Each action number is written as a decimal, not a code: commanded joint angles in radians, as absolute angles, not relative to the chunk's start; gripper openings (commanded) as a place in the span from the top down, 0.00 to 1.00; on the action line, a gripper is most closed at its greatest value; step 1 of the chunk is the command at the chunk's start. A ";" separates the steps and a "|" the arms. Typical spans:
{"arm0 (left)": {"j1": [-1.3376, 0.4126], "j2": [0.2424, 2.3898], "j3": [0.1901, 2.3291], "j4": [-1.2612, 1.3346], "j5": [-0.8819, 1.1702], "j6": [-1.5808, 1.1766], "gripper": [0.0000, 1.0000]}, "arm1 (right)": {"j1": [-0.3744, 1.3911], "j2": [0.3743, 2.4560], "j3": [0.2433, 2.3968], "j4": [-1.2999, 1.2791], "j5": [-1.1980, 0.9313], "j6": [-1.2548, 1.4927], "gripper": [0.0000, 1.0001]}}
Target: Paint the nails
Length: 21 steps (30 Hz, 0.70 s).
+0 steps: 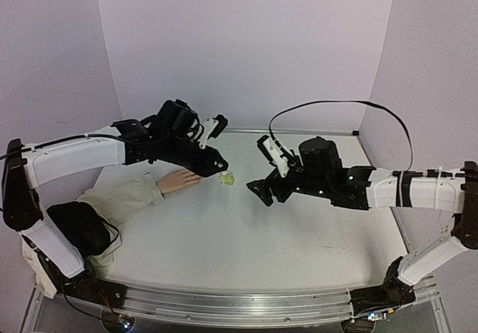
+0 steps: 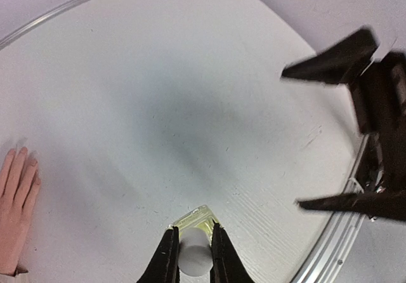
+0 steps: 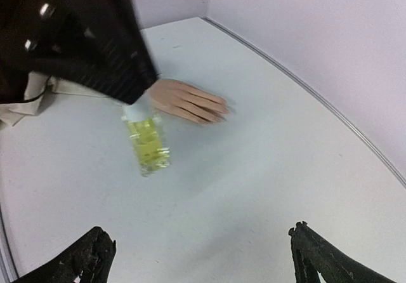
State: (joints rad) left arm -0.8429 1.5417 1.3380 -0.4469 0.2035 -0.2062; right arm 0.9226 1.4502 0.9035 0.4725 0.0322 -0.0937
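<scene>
The small yellowish-green bottle is held above the white table just right of the pale mannequin hand. My left gripper is shut on its white cap, and the yellow glass shows beyond the fingertips. The hand lies flat, fingers pointing right, and its nails are tiny and barely distinct. My right gripper hovers to the right of the bottle, open wide with nothing between its fingers.
The beige sleeve trails from the hand toward the near left. A metal rail runs along the table's front edge. Lilac walls close in the back and both sides. The right arm's cable loops above it.
</scene>
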 commanded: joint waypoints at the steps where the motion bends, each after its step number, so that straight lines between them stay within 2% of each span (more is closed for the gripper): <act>1: -0.937 1.604 1.318 -0.439 -0.003 -0.191 1.00 | 0.849 1.284 0.831 0.428 0.226 -0.035 0.02; 5: -1.013 1.674 1.313 -0.439 -0.114 -0.199 1.00 | 0.794 1.152 0.757 0.414 0.294 -0.014 0.02; 11: -1.078 1.799 1.323 -0.440 -0.148 -0.226 1.00 | 0.779 1.015 0.721 0.399 0.355 -0.026 0.02; 21: -1.122 1.906 1.325 -0.424 -0.156 -0.259 0.99 | 0.779 0.945 0.703 0.391 0.354 -0.019 0.02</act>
State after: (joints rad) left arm -1.1141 1.8915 1.3102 -0.4541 -0.1295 -0.2371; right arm 0.7803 0.9535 0.7055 0.3733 0.3283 -0.0326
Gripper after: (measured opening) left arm 0.147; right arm 0.983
